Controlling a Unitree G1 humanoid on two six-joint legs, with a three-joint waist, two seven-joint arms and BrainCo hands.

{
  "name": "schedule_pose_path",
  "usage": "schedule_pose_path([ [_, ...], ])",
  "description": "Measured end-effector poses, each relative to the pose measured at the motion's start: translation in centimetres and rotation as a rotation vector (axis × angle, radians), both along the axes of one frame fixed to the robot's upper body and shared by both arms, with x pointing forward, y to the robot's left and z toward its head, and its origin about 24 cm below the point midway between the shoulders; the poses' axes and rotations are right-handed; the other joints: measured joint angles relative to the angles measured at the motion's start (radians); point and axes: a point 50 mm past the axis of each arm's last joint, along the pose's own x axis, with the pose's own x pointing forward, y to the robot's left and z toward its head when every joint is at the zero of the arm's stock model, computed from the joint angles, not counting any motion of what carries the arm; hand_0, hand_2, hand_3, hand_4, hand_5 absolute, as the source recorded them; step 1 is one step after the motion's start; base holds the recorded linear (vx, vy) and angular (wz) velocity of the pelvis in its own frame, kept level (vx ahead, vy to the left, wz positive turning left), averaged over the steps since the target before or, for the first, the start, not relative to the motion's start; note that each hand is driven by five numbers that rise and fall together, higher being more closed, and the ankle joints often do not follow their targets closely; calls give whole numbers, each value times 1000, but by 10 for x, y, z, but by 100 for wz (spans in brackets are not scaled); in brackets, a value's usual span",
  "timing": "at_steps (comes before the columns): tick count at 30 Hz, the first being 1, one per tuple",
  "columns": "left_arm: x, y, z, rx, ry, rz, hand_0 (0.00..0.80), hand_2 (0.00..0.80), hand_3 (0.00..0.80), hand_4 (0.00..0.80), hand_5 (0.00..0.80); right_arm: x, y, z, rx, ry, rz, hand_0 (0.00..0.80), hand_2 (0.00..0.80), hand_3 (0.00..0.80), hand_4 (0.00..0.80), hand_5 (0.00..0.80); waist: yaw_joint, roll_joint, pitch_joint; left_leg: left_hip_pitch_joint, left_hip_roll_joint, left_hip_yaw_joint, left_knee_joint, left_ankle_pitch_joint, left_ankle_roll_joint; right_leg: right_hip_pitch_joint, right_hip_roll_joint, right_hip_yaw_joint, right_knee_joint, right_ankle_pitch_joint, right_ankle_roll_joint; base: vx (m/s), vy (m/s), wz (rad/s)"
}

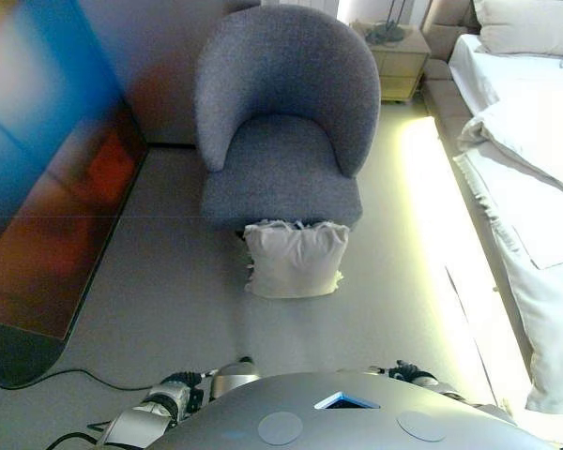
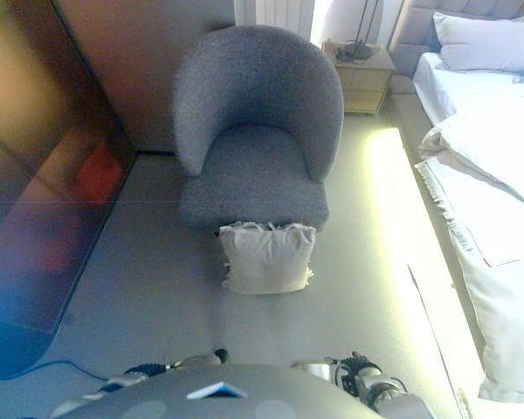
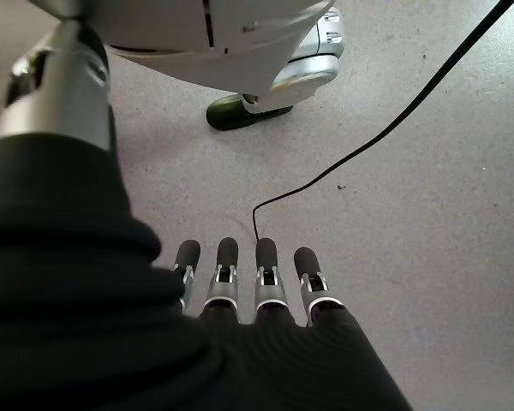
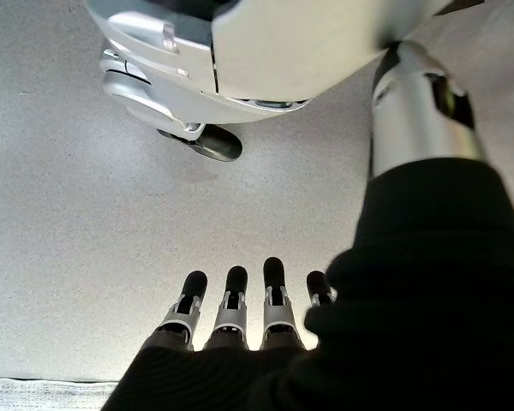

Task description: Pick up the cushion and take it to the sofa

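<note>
A cream cushion (image 1: 295, 259) with frilled edges stands upright on the grey floor, leaning against the front of a grey armchair (image 1: 283, 122). It also shows in the right eye view (image 2: 266, 257). Both hands hang low at my sides, far from the cushion. My left hand (image 3: 248, 287) is open and empty, fingers straight toward the floor. My right hand (image 4: 240, 308) is open and empty in the same way.
A bed with white bedding (image 1: 530, 159) runs along the right side. A wooden nightstand (image 1: 399, 58) stands beyond the armchair. A dark glossy cabinet (image 1: 47, 187) lines the left wall. Grey floor (image 1: 169, 300) lies between me and the cushion.
</note>
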Motion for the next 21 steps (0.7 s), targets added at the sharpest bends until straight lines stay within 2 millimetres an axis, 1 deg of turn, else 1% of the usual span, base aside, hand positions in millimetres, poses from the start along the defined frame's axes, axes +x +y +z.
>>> schedule_pose_path([
  [11,4,0,0,-16,-27,-3,0,0,0,0,0,1,-1,0,5,-2,1,0,0,0,0,0,0,0,9,-1,0,0,0,0,0,0,0,0,0,0,0,0,0,0],
  [21,3,1,1,-29,8,0,0,0,0,0,0,1,-1,0,6,-6,2,0,0,0,0,0,0,0,9,0,2,0,0,0,0,0,0,0,0,0,0,-1,-33,0],
])
